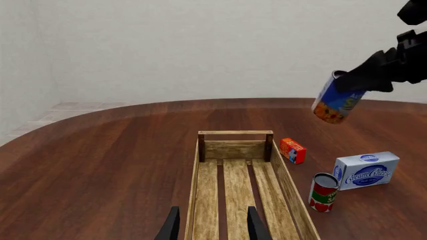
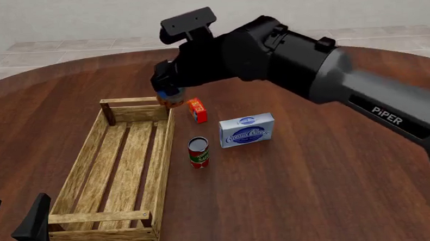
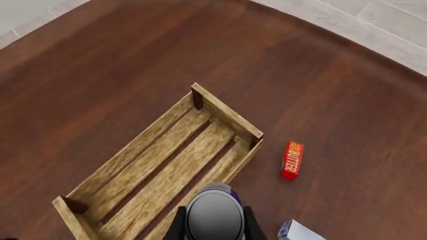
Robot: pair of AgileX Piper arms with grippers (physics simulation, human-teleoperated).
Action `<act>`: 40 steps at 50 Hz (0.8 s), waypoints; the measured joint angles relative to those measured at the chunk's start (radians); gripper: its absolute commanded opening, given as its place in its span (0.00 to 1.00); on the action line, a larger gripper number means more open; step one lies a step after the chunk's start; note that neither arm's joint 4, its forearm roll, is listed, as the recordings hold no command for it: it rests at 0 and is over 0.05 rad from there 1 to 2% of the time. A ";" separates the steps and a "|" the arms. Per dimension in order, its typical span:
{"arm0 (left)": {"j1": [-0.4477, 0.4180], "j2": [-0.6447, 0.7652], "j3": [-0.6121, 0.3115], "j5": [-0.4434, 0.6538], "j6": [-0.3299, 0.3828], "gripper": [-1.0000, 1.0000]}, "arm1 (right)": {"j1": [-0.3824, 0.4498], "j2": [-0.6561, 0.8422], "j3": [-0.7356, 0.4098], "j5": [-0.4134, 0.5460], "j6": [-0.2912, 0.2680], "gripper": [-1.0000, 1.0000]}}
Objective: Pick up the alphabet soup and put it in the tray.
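Alphabet soup [image 2: 172, 99] gripped by right hand [image 2: 168, 89], mostly hidden; near tray [image 2: 160, 155] corner. Left hand [image 1: 211, 225] open, empty.

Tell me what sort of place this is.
Likely a bare simulated test room, not a real kitchen: a round dark-wood table against plain pale walls and a tiled floor, holding only a wooden tray, grocery items like the cream cheese box, and two robot arms.

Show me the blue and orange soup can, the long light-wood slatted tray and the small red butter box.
Blue and orange soup can [image 1: 337, 102], left wrist view, label.
Light-wood slatted tray [image 2: 78, 173], front view, left wall.
Small red butter box [image 3: 291, 159], right wrist view, top face.
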 measured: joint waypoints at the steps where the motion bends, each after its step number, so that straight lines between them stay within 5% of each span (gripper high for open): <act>1: 0.000 0.000 0.000 0.000 0.000 1.00 | 0.004 0.006 -0.004 -0.001 0.001 0.00; 40: 0.000 0.000 0.000 0.000 0.000 1.00 | 0.154 0.231 -0.093 -0.056 0.027 0.00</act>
